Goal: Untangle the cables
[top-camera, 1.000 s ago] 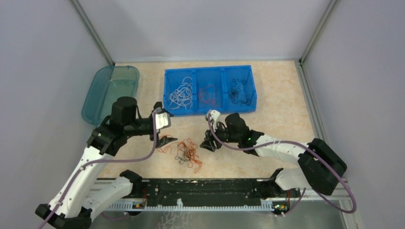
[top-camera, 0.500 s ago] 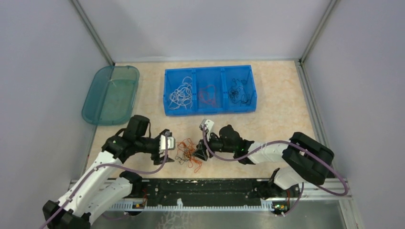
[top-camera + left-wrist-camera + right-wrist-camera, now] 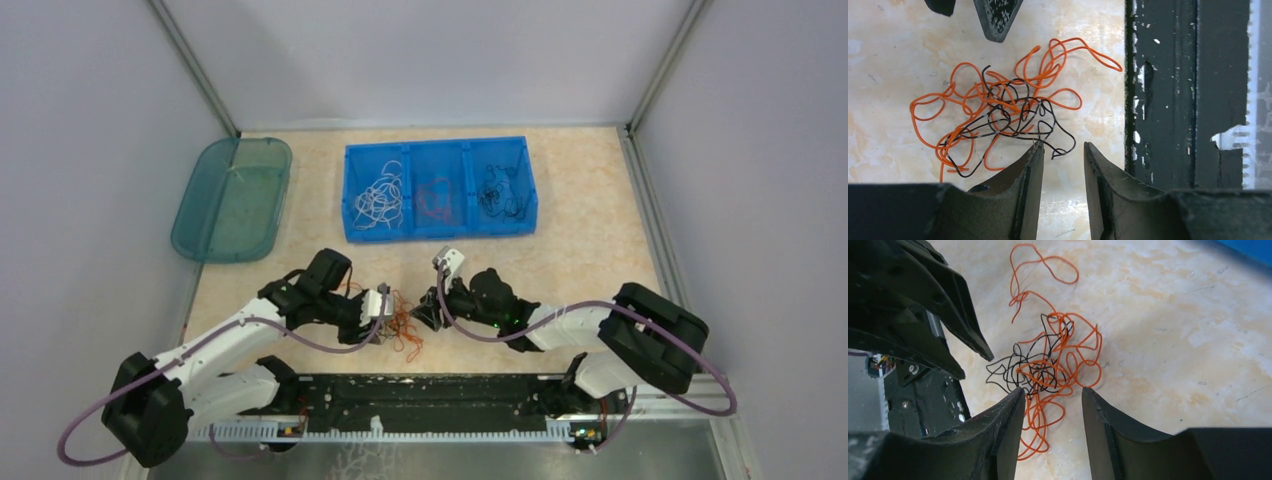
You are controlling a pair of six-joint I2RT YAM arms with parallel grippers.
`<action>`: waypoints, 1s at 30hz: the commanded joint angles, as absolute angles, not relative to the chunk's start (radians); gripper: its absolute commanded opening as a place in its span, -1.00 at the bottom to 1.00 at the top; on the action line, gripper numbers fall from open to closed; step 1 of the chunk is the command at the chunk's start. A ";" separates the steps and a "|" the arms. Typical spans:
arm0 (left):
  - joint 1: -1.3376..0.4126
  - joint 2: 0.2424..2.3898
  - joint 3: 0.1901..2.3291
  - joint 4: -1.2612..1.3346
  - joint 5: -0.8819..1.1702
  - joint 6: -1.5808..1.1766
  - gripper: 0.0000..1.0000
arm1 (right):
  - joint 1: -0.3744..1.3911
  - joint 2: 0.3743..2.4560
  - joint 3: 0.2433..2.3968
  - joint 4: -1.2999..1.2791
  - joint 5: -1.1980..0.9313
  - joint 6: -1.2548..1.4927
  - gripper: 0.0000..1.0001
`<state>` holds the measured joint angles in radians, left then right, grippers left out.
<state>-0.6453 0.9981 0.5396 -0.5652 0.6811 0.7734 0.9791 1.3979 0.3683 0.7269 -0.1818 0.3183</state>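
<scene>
The cables (image 3: 403,328) are a small tangle of thin orange and black wire lying on the table between my two grippers. In the left wrist view the tangle (image 3: 1003,110) spreads ahead of my left gripper (image 3: 1063,147), which is open with a narrow gap. One black loop end lies just at its fingertips, and nothing is pinched. My right gripper (image 3: 1053,390) is open over the opposite side of the tangle (image 3: 1048,365), with orange loops lying loose between its fingers. From above, the left gripper (image 3: 385,308) and right gripper (image 3: 426,314) face each other across the clump.
A blue three-part bin (image 3: 440,232) at the back holds white wires (image 3: 380,200), red wires (image 3: 435,198) and black wires (image 3: 495,190). A teal lid (image 3: 230,200) lies at the back left. A black rail (image 3: 430,390) runs along the near edge, close to the tangle.
My left arm has swung down and right to the tangle, and its jaws have narrowed. The right gripper dipped toward the tangle from the other side and narrowed slightly.
</scene>
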 commanded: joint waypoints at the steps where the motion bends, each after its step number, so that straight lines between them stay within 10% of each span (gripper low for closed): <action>1: -0.664 1.025 0.529 -0.473 0.626 0.724 -0.17 | 0.985 1.317 0.359 0.782 -0.117 0.311 -0.08; 23: -0.707 1.100 0.537 -0.455 0.591 0.753 0.33 | 0.982 1.213 0.344 0.695 -0.048 0.260 -0.20; 27: -0.709 1.104 0.519 -0.412 0.549 0.755 0.19 | 0.982 1.207 0.349 0.687 -0.044 0.257 -0.23; 30: -0.709 1.100 0.508 -0.377 0.515 0.759 -0.44 | 0.981 1.189 0.345 0.677 -0.033 0.255 -0.25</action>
<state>-0.7010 1.1007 0.5171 -0.4404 0.5537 0.7532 0.9791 1.2335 0.3332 0.6529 -0.0532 0.2710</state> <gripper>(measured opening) 0.477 0.380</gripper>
